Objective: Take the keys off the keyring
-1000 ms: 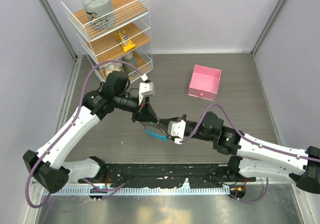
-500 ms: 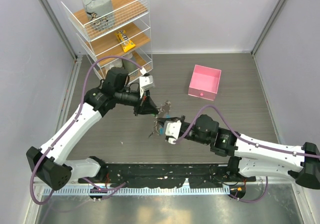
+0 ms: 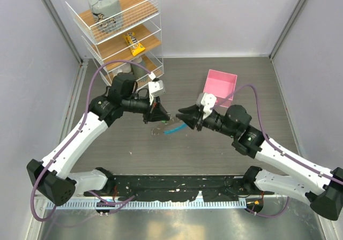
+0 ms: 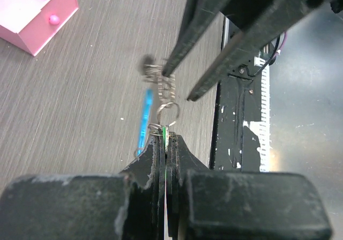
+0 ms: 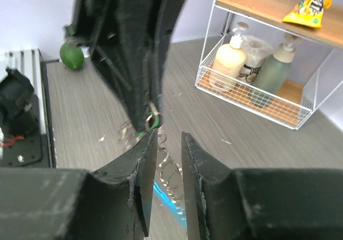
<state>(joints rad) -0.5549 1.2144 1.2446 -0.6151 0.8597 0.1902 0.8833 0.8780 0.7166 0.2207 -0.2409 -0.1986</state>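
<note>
Green-headed key [image 4: 164,135] clenched in my left claw [image 4: 166,145], keyring [image 4: 160,82] and its blue strip [image 4: 143,123] hanging from it, my right claw [image 5: 167,140] parted beside the chain, gripping nothing

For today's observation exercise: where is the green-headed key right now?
The green-headed key is pinched in the left gripper, left of centre in the top view, close to the keyring's blue strip, with the open right gripper facing it.

both arms bent inward, tips facing each other, left gripper [image 3: 159,114] pinched tight on a key [image 4: 164,134], right gripper [image 3: 182,114] near it, fingers parted
</note>
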